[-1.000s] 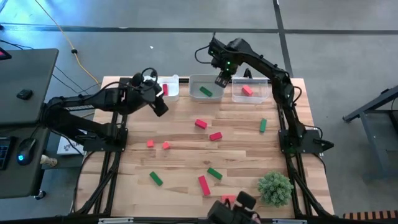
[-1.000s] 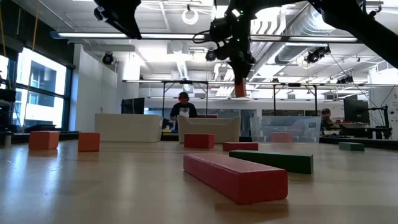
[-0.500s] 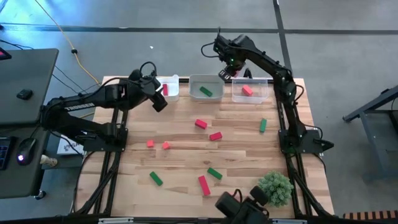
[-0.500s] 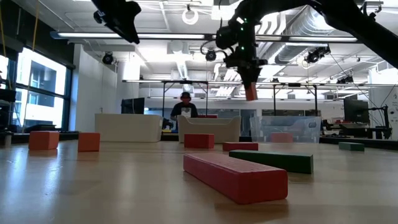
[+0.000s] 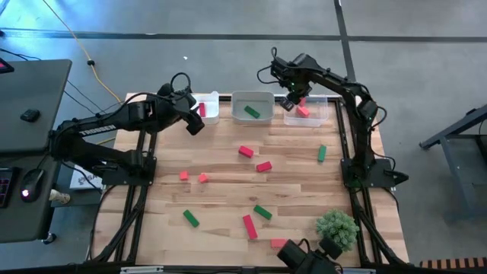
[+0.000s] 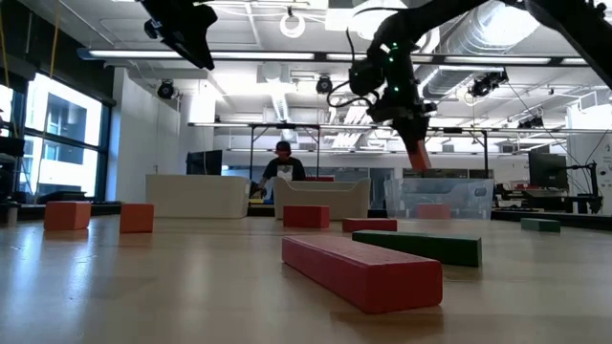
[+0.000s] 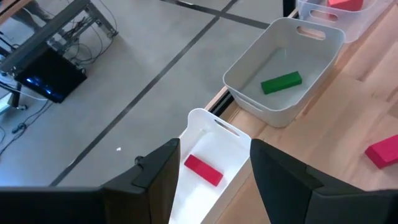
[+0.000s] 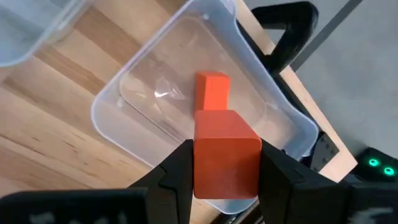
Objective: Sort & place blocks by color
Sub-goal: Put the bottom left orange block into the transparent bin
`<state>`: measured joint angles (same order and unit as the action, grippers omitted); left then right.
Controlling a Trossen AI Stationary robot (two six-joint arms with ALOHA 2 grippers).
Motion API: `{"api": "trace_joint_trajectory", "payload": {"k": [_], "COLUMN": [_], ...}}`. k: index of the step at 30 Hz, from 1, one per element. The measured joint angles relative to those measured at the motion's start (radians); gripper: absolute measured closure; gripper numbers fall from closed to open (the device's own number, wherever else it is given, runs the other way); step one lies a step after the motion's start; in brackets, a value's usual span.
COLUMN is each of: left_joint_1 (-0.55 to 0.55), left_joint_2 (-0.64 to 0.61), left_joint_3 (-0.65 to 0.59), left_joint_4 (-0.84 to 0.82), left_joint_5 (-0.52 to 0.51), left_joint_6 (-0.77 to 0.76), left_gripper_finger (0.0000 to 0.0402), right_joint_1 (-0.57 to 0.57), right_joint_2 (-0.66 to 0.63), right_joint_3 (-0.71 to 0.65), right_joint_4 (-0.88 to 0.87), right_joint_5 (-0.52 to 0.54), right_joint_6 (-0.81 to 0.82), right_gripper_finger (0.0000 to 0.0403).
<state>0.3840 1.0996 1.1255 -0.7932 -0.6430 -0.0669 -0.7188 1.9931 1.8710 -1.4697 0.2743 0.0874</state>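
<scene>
While the right pincer (image 8: 227, 163) grips a coral block (image 8: 225, 160) above the clear bin (image 8: 130, 112) at the worktop's far edge, the left pincer (image 7: 214, 171) hangs open over the white bin (image 7: 214, 140).

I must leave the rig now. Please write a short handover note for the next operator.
Right gripper: shut on a coral block, above the right bin, which holds one coral block.
Left gripper: open, empty, over the left bin with one red block.
Middle bin: one green block.
Left: release the coral block; sort the loose blocks on the table.
</scene>
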Motion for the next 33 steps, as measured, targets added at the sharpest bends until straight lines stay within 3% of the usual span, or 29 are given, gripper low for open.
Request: {"api": "trace_joint_trajectory", "payload": {"k": [14,21,28,33], "left_joint_1": [0.011,0.011,0.011,0.011], "left_joint_2": [0.000,0.000,0.000,0.000], "left_joint_3": [0.000,0.000,0.000,0.000], "left_joint_4": [0.006,0.006,0.006,0.006], "left_joint_5": [0.007,0.007,0.007,0.007], "left_joint_6": [-0.008,-0.009,-0.010,-0.010], "left_gripper_finger": [0.0218,0.0218,0.0218,0.0218], "right_joint_1": [-0.047,-0.070,-0.095,-0.110], "right_joint_2": [-0.143,-0.150,-0.150,-0.150], "right_joint_3": [-0.384,-0.466,-0.529,-0.548], "right_joint_4": [0.388,0.489,0.580,0.583], "right_joint_5": [-0.153,-0.183,-0.278,-0.267], "right_joint_6": [0.026,0.039,0.057,0.072], "right_gripper_finger": [0.0291,0.0291,0.0282,0.0275]}}
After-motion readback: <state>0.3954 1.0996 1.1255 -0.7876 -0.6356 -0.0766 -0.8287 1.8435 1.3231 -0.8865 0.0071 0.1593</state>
